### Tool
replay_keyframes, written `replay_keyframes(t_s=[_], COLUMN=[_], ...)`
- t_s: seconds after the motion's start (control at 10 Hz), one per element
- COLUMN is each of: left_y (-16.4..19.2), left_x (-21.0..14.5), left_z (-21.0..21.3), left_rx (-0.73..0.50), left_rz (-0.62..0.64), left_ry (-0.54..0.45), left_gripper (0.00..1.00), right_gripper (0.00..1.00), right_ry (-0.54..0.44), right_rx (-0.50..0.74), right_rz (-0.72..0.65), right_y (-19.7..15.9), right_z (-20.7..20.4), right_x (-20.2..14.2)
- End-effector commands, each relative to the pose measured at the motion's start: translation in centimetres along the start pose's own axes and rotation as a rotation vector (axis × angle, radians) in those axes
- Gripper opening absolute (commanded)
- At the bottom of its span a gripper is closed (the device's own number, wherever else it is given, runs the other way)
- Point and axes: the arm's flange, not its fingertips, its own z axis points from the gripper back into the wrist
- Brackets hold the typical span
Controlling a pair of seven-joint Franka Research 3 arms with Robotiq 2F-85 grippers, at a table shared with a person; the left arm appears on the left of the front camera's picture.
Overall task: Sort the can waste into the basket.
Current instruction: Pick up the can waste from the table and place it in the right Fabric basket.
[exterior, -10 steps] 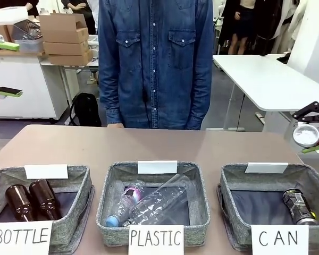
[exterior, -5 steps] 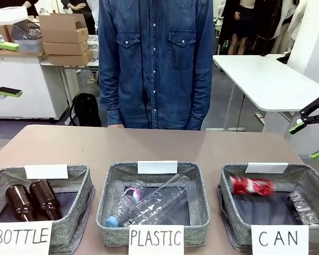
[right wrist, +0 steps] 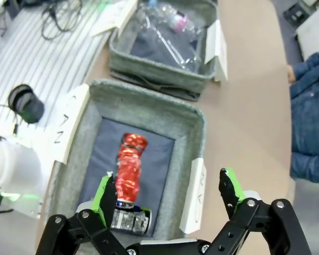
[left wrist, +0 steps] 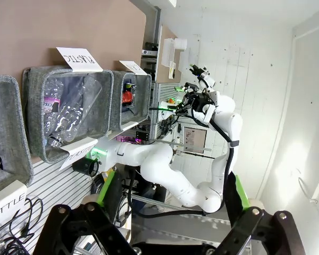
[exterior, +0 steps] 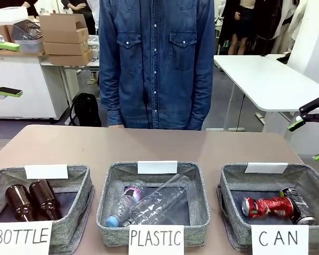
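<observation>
1. The right pincer (right wrist: 170, 194) hangs above the CAN basket (exterior: 231, 178) with its green-padded fingers spread wide apart and nothing between them; in the front view it shows at the right edge (exterior: 309, 139), well above the counter (exterior: 159, 146).
2. Below it the red dented can (right wrist: 128, 167) lies on its side on the basket's dark floor; the black can (right wrist: 128, 220) lies just beside one end of it, near the basket's wall.
3. The left pincer (exterior: 5, 92) is held high at the far left, fingers apart and empty.
4. A person in a denim shirt (exterior: 157, 58) stands at the counter's far side.
</observation>
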Motion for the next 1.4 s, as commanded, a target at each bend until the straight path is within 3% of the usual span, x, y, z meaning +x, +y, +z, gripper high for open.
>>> replay_keyframes(t_s=[0.0,0.2,0.4,0.5,0.6,0.9,1.0,1.1,1.2,1.3], left_y=[0.1,0.1,0.1,0.1,0.1,0.1,0.1,0.1,0.1,0.1], left_x=[-0.3,-0.3,-0.3,-0.3,-0.3,-0.3,-0.3,-0.3,-0.3,-0.3], left_z=[0.2,0.2,0.2,0.2,0.2,0.2,0.2,0.2,0.2,0.2], left_rx=[0.006,0.006,0.006,0.006,0.006,0.006,0.006,0.006,0.006,0.006], left_rz=[-0.004,-0.004,-0.004,-0.004,-0.004,-0.004,-0.004,-0.004,-0.004,-0.004], left_ry=[0.01,0.01,0.01,0.01,0.01,0.01,0.01,0.01,0.01,0.01], left_gripper=[1.0,1.0,1.0,1.0,1.0,1.0,1.0,1.0,1.0,1.0], right_gripper=[1.0,1.0,1.0,1.0,1.0,1.0,1.0,1.0,1.0,1.0], right_ry=[-0.144,-0.541,-0.697,-0.739,-0.73,-0.905,-0.864,-0.918,-0.481,-0.481], right_rx=[0.005,-0.062,0.074,0.133,0.34,0.41,0.374,0.234,0.39,0.39], right_rz=[-0.32,-1.239,-1.599,-1.677,-1.853,-1.982,-1.948,-1.808,-1.624,-1.624], right_y=[-1.8,-4.7,-5.8,-6.3,-6.9,-7.2,-7.0,-6.4,-6.8,-6.8], right_z=[1.5,3.2,4.5,4.9,4.6,5.2,5.1,6.0,4.4,4.4], right_x=[1.1,4.1,4.1,3.9,3.1,1.6,2.1,2.6,0.5,0.5])
